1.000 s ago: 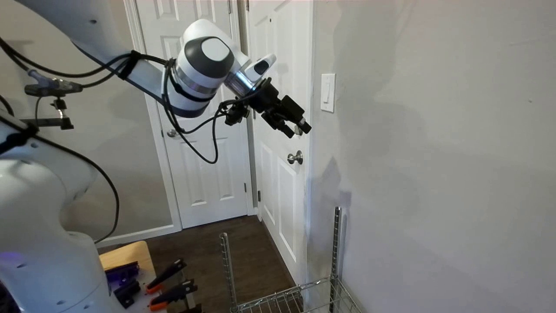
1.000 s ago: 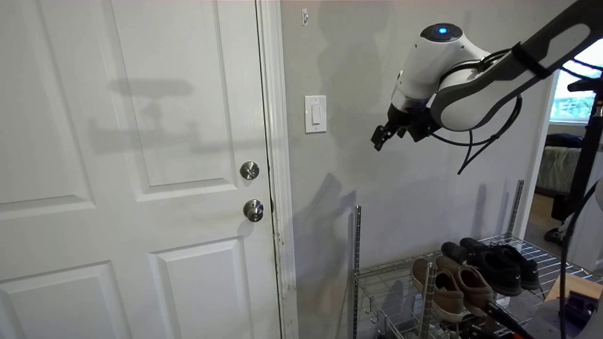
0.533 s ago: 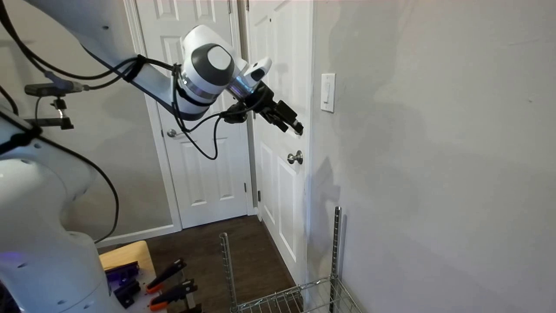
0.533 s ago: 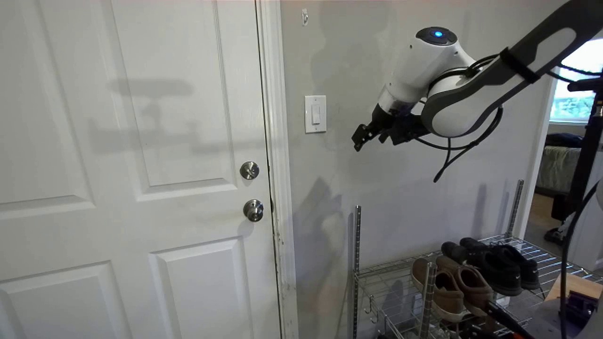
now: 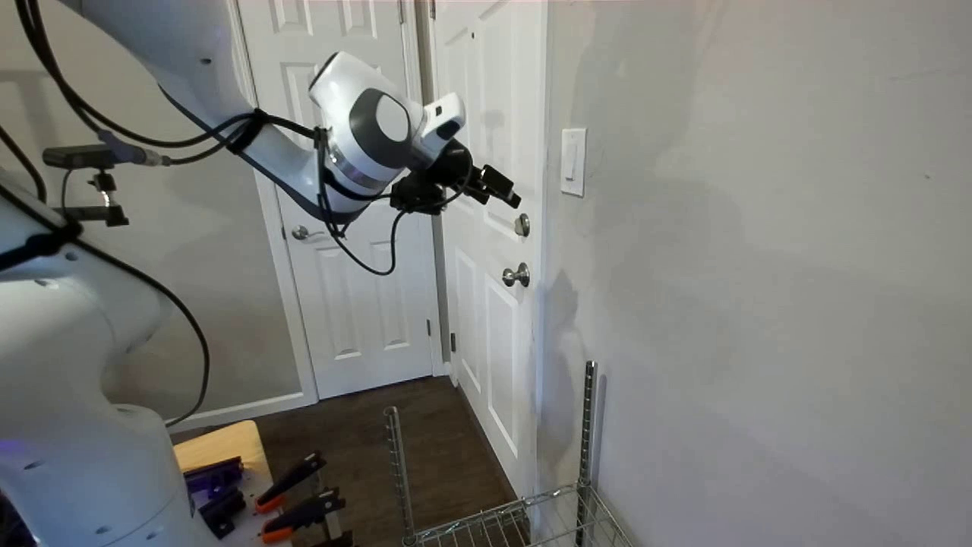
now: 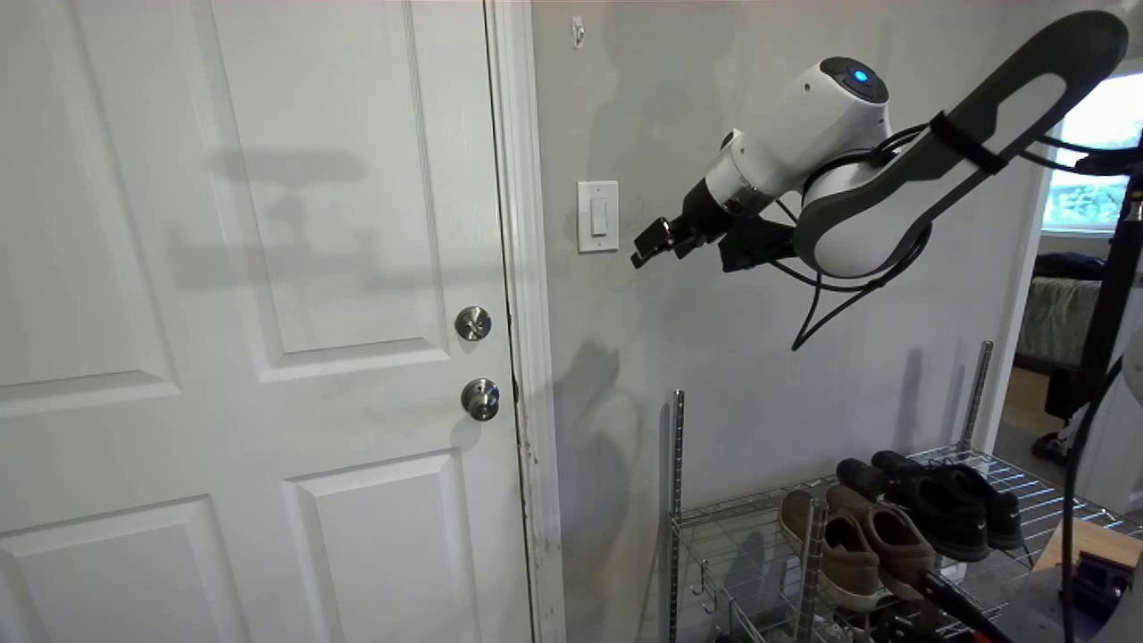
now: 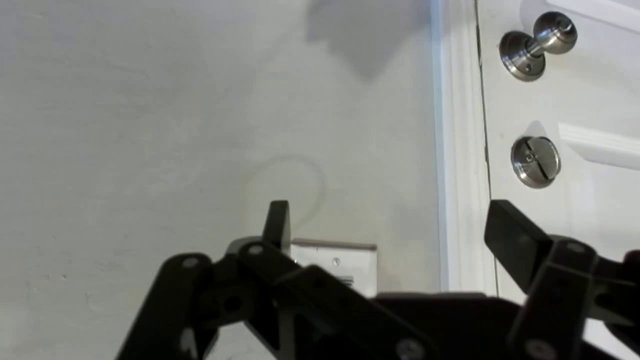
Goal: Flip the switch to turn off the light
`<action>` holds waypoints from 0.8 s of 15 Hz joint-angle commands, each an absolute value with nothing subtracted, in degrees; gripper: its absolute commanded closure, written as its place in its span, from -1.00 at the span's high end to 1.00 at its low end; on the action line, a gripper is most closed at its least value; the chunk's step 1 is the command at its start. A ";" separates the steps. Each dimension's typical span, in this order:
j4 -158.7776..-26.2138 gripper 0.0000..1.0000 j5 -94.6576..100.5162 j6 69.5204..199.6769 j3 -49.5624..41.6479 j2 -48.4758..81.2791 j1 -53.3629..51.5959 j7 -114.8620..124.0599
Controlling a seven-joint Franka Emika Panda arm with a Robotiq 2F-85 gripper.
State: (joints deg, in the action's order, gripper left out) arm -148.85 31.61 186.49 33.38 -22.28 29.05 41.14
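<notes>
The switch (image 5: pixel 573 162) is a white upright plate on the grey wall beside the door frame. In an exterior view its rocker paddle shows on the plate (image 6: pixel 598 217). In the wrist view the switch plate (image 7: pixel 367 267) is partly hidden behind the left finger and the gripper body; only one end of it shows. My gripper (image 7: pixel 395 225) is open and empty, its black fingers wide apart. In both exterior views the gripper (image 5: pixel 503 196) is apart from the switch. In an exterior view the gripper (image 6: pixel 650 248) appears to the right of the plate and slightly lower.
The white door (image 6: pixel 357 429) has a silvery knob (image 6: pixel 480 399) and a deadbolt (image 6: pixel 473 323). A wire rack (image 6: pixel 741 509) with metal posts and several shoes (image 6: pixel 893 527) stands against the wall below. Clamps (image 5: pixel 300 509) lie by the arm's base. A small hook (image 6: pixel 578 32) is higher up.
The arm has moved toward the door side; in an exterior view the gripper has come left, closer to the switch. The gripper has also tilted up and points more level. The switch looks unchanged.
</notes>
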 commanded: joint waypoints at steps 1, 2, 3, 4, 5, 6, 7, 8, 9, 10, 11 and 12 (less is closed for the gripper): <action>-148.80 1.00 31.73 187.92 34.63 -22.50 30.88 41.14; -148.76 1.00 31.80 188.49 35.40 -22.62 32.04 41.14; -148.75 1.00 31.84 188.67 35.70 -22.67 32.47 41.14; -148.75 1.00 31.84 188.71 35.79 -22.71 32.59 41.14; -148.75 1.00 31.84 188.72 35.85 -22.73 32.63 41.14; -148.75 1.00 31.85 188.72 35.93 -22.76 32.66 41.14; -148.75 1.00 31.85 188.72 35.98 -22.79 32.67 41.14; -148.75 1.00 31.85 188.72 36.00 -22.81 32.68 41.14; -148.75 1.00 31.85 188.72 36.02 -22.81 32.69 41.14; -149.27 1.00 31.50 190.11 37.62 -23.10 34.71 41.76; -149.62 1.00 31.11 191.57 40.23 -24.02 37.67 42.43; -149.68 1.00 30.59 193.42 42.48 -24.73 40.29 42.89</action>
